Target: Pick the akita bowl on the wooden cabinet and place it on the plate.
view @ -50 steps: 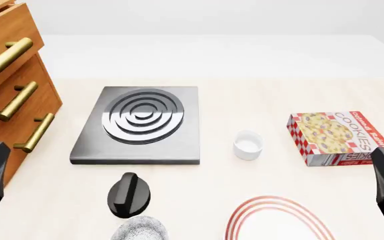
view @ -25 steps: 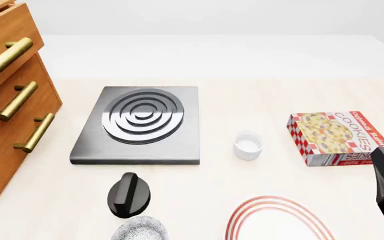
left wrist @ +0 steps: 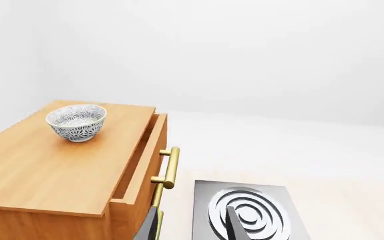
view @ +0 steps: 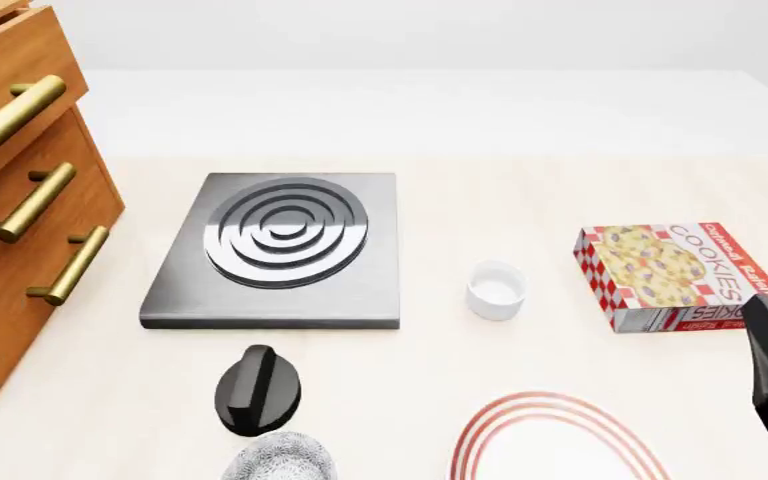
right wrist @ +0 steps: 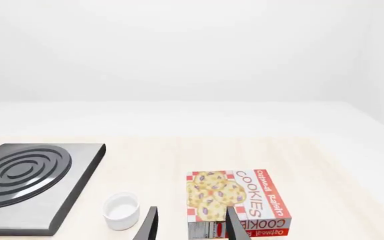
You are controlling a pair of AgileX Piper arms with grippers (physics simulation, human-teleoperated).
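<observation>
Front view: fixed, high on the arms' side, angled forward and down over the tabletop (view: 491,200). Left wrist view sits high, level with the wooden cabinet (left wrist: 52,170) top, facing outward. Right wrist view sits low, near the cookie box (right wrist: 235,200). All three share the stove (view: 284,245); front and right wrist share the cup (view: 495,290).

The akita bowl (left wrist: 76,122), deep and round, white with a dense dark floral pattern and a narrow foot, stands upright on top of the wooden cabinet (left wrist: 58,170), toward its far corner. The cabinet is orange-brown, with brass bar handles on its drawer fronts, and stands at the left edge of the worktop. The plate (view: 558,445), flat and white with thin red rings near its rim, lies at the near edge, partly cut off.
</observation>
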